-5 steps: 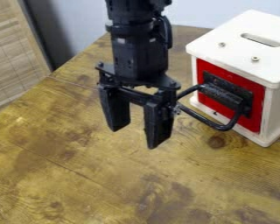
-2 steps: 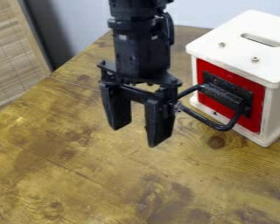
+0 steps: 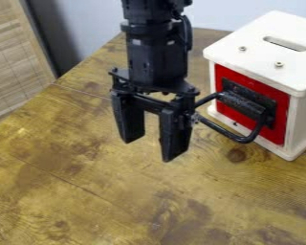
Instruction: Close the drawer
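Drawer (image 3: pixel 254 107) just right of the fingers (image 3: pixel 175 134) in view

Drawer (image 3: pixel 224 77), set in the front of the small box (image 3: pixel 273 50), at the right of the view, on the wooden tabletop (image 3: pixel 85 182); loop handle (image 3: pixel 251 137) projecting from the drawer's front. Gripper (image 3: pixel 149 129) above the tabletop, left of the box. Slatted panel (image 3: pixel 15 57) at the far left; wall (image 3: pixel 85 24) behind the tabletop.

A wooden table (image 3: pixel 92 191) beside a slatted tan panel (image 3: pixel 15 62).
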Robot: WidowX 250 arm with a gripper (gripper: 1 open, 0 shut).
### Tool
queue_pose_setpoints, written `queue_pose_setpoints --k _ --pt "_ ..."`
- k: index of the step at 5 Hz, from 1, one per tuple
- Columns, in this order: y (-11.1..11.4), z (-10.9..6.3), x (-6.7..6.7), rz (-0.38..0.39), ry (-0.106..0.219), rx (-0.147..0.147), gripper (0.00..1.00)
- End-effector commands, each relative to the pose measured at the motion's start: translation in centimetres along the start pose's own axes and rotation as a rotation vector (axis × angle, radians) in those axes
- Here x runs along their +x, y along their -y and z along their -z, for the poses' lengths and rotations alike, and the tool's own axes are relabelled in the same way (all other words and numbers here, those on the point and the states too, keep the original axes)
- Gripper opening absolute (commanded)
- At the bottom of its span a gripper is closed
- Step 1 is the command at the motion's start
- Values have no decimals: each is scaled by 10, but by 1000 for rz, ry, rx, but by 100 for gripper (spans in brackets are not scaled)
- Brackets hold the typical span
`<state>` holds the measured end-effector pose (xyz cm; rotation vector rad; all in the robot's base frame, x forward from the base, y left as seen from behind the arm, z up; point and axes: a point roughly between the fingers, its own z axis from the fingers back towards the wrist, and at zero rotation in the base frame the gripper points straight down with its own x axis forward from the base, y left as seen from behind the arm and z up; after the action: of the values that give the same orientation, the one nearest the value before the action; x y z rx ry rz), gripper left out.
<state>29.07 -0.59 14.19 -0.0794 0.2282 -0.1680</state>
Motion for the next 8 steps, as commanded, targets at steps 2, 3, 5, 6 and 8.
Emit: queue_pose_setpoints --k 2,3,5,6,8 --pt "-7 -13 7 -15 54 -10 100" --pt "-7 -10 14 -14 57 -11 100" --pt "-8 -5 29 -21 65 -13 100" --pt "-10 -3 39 -20 76 -10 100" --pt "-13 0 60 -26 99 -7 100"
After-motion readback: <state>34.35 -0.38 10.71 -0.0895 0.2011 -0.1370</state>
